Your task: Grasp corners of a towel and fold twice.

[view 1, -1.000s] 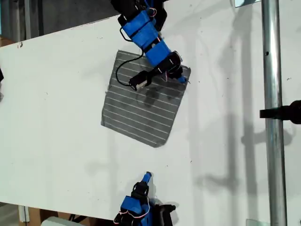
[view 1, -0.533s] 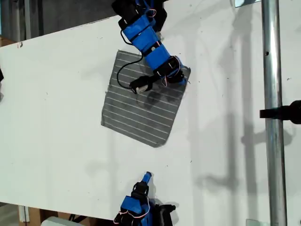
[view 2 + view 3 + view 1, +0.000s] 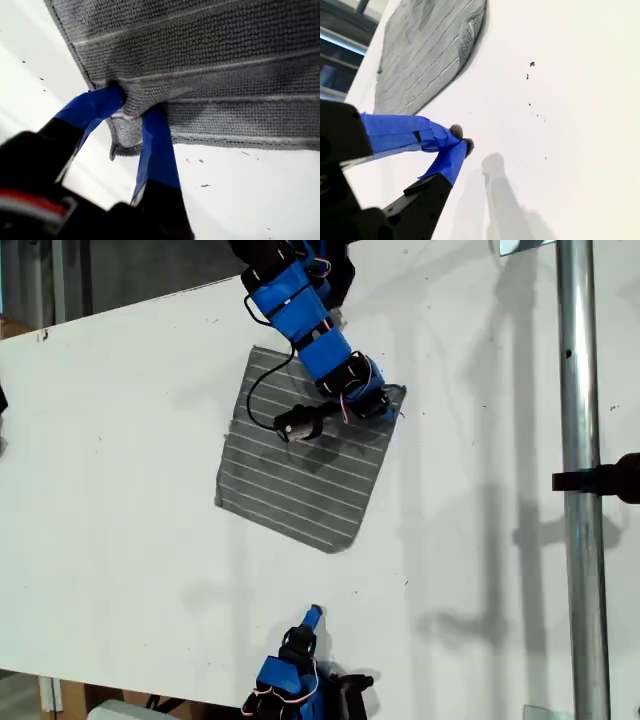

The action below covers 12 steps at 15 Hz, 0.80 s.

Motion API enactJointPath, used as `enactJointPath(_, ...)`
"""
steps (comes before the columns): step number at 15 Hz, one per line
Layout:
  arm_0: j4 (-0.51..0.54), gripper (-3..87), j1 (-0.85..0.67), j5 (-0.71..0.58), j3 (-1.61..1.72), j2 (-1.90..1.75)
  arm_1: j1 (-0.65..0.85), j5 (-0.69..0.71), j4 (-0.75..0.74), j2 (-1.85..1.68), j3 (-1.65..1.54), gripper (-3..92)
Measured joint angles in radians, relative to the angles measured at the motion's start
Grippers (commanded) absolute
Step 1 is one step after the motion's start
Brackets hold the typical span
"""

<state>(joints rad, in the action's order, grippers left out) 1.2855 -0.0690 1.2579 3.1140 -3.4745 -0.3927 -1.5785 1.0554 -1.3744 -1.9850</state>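
The grey striped towel lies flat on the white table, in the upper middle of the exterior view. My first gripper reaches down from that view's top and is shut on the towel's corner nearest the view's upper right. In the first wrist view the blue fingers pinch a small bunch of the towel just in from the corner tip. My second gripper rests at the exterior view's bottom edge, shut and holding nothing, well apart from the towel.
A vertical metal pole with a black clamp stands at the exterior view's right. The first arm's black cable hangs over the towel. Bare table lies between the towel and my second gripper.
The first arm has drawn slightly toward the exterior view's top left, and its gripper has settled lower onto the towel's corner. The second arm and the rest of the towel have not moved.
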Motion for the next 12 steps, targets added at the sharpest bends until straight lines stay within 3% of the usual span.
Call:
enactJointPath(8,-0.002,-3.0,0.0,0.0,0.0,0.0,0.035,0.037,-0.032,-0.095,-0.043,-0.2)
enactJointPath(12,-0.089,-3.1,-0.02,0.009,-0.127,0.023,0.037,0.046,-0.032,-0.097,-0.043,-0.2)
